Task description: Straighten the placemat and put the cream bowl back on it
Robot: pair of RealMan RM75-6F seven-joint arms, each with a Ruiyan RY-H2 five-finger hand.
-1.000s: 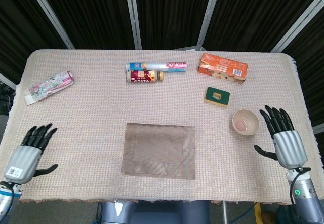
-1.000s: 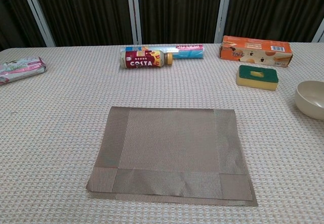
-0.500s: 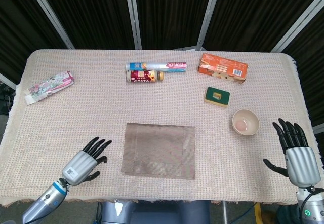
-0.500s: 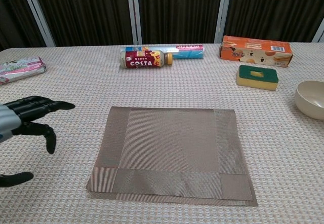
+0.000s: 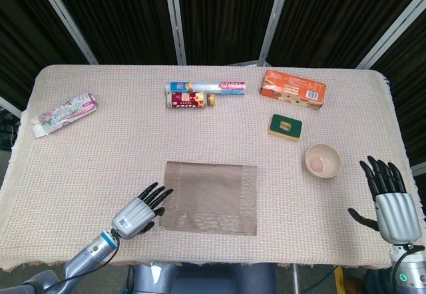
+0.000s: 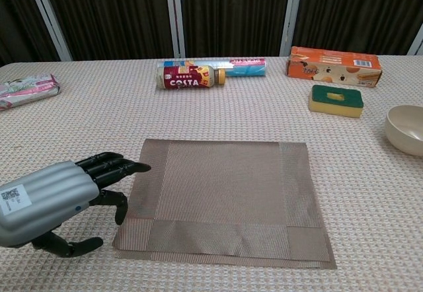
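Observation:
A brown woven placemat (image 5: pixel 210 197) (image 6: pixel 228 196) lies flat near the table's front edge, its sides roughly square to the table. The cream bowl (image 5: pixel 323 159) (image 6: pixel 405 129) stands upright on the tablecloth to the right of the mat, apart from it. My left hand (image 5: pixel 139 213) (image 6: pixel 56 198) is down at table level at the mat's front left corner with its fingers spread and reaching toward the mat's left edge, holding nothing. My right hand (image 5: pixel 387 199) is at the table's right front edge, to the right of the bowl, fingers spread and empty; the chest view does not show it.
At the back lie a Costa bottle (image 5: pixel 190 100) (image 6: pixel 190 77) and a blue tube (image 5: pixel 206 87), an orange box (image 5: pixel 293 89) (image 6: pixel 334 66) and a green-and-yellow sponge (image 5: pixel 285 127) (image 6: pixel 336 100). A floral packet (image 5: pixel 64 113) (image 6: pixel 26 88) rests far left.
My left hand has moved from the table's left front corner rightward to the placemat's left edge. My right hand has drawn back from beside the bowl toward the front edge.

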